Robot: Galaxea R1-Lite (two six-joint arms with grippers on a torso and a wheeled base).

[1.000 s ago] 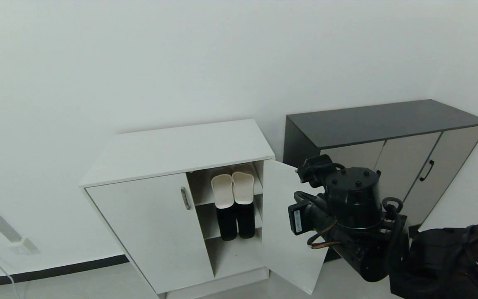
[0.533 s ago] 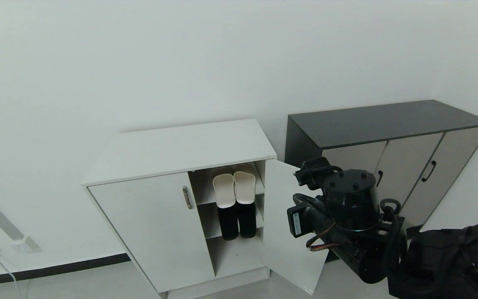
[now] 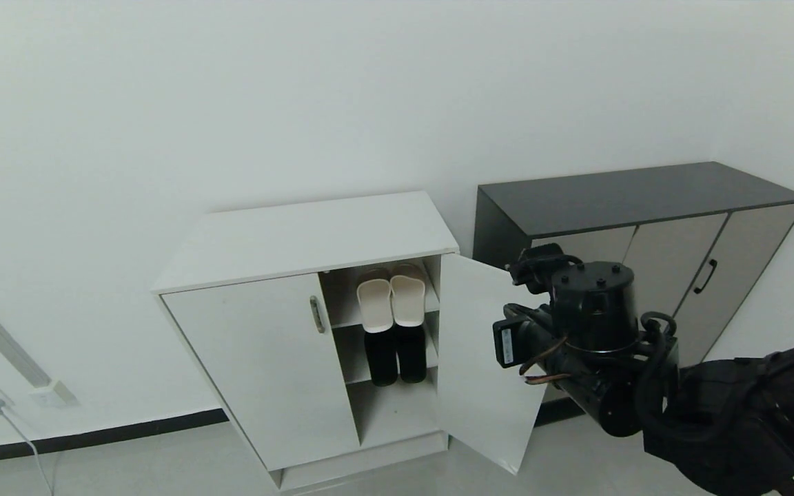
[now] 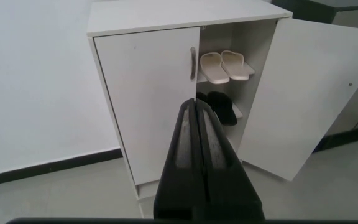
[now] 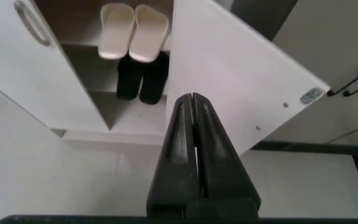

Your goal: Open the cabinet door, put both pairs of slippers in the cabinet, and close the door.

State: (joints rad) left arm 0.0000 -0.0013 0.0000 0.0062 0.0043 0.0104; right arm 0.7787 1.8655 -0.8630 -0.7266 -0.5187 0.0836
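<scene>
Cabinet door (image 3: 483, 358): stands open at right of white cabinet (image 3: 307, 231) | white slippers (image 3: 391, 301) inside, directly above black slippers (image 3: 395, 355) | right gripper (image 5: 193, 99): fingers together, holding nothing, near door | next: push outer face near free edge, slowly, until flush.

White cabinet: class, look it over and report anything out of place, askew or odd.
Only the right door stands open while the left door is shut. The white slippers and black slippers sit neatly paired on separate shelves, ends seemingly jutting past the shelf fronts.
</scene>
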